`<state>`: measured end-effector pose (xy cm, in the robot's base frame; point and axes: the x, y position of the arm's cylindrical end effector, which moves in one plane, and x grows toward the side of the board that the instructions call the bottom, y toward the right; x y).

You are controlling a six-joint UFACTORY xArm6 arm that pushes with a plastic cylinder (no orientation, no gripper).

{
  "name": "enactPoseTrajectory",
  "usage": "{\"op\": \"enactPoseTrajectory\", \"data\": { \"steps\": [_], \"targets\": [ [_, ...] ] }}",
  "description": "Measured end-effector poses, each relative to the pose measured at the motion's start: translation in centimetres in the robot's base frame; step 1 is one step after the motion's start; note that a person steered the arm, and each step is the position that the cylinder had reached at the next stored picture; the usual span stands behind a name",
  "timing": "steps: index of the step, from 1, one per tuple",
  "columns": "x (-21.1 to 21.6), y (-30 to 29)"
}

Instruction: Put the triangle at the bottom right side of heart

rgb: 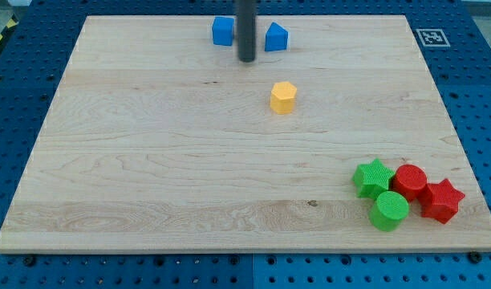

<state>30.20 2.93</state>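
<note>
The blue triangle [276, 37] lies near the board's top edge, just right of my rod. My tip [246, 60] rests on the board between the triangle and a blue cube [222, 30], slightly below both, with a small gap to each. The yellow block [283, 97], which looks like a hexagon, lies below and right of my tip, about one block's height below the triangle and apart from it.
A cluster sits at the board's bottom right: a green star [372, 177], a red cylinder [410, 181], a green cylinder [388, 210] and a red star [441, 200], touching one another. The wooden board [149, 160] lies on a blue pegboard.
</note>
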Motion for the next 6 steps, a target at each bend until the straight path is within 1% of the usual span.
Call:
{"op": "enactPoseTrajectory", "data": {
  "steps": [1, 2, 4, 6],
  "targets": [
    [0.0, 6.3],
    [0.0, 8.1],
    [-0.5, 7.2],
    [-2.5, 4.6]
  ]
}}
